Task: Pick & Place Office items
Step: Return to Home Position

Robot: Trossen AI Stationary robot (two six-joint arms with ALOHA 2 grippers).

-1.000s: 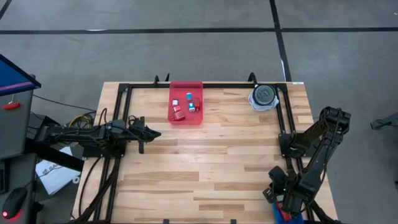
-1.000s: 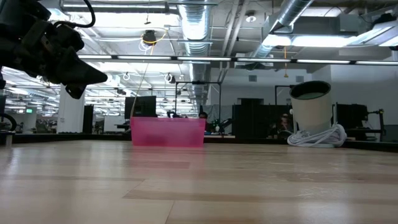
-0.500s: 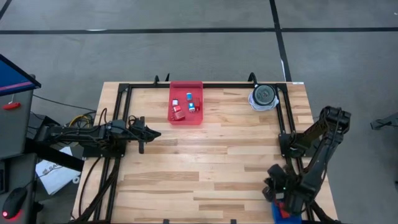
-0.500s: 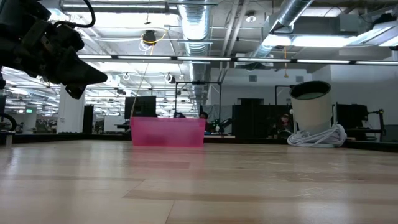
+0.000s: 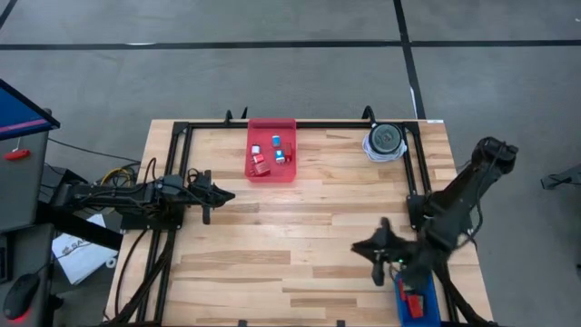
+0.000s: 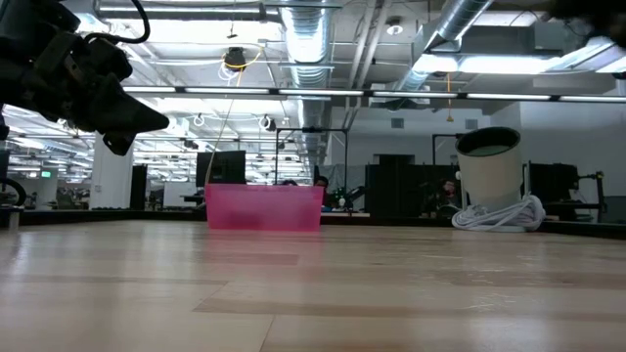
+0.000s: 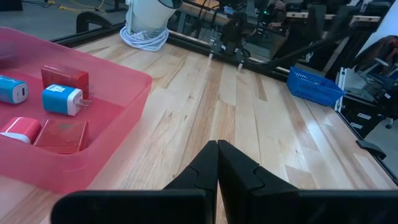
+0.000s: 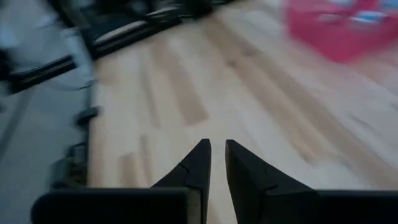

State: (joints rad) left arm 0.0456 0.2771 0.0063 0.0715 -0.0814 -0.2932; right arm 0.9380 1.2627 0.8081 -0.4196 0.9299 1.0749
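Right end effector (image 5: 358, 247) is seen over the bench (image 5: 300, 227) near its front right corner, fingers narrowed to a slim gap with nothing gripped. Just beside it, a red item (image 5: 413, 304) is contained in the blue bin (image 5: 428, 313). Left end effector (image 5: 231, 195), pressed closed, is held near the left edge. Small red and blue office items (image 5: 275, 155) are gathered in the red bin (image 5: 272, 123) at the far side.

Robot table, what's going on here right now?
Looks like wrap-up; neither arm holds anything. The right pincer has swung away from the blue bin at a right-side corner of the table, where a red item lies. The left pincer, shut, hangs above the table's left side. Small red blocks and blue-white plug adapters sit in the red bin.
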